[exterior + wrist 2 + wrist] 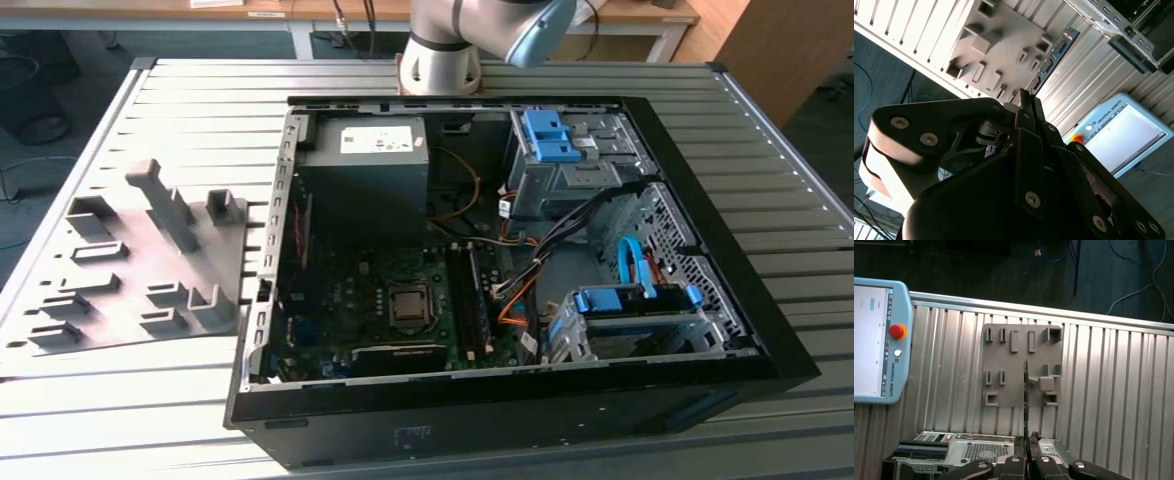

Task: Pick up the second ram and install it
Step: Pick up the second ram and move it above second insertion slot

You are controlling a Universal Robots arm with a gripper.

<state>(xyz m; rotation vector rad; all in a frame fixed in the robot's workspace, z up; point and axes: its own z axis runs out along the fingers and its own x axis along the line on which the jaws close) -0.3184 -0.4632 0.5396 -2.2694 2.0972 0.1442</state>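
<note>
1. Hangs well above the counter (1104,390), over the grey holder tray (1004,355), open air all round; computer case (979,452) rim beside that tray.
2. Grips the second ram (1025,390) with fingers (1028,150) clamped shut, board edge-on over the tray.

Claw (1026,441) with 2nd ram (1025,390) clear above tray (1004,352), case (787,345) open-topped, orange cables (514,305) just beside memory slots (467,295)

Arm (447,50) cropped by frame, second ram (1025,385) edge-on, one face visible in second wrist view
</note>
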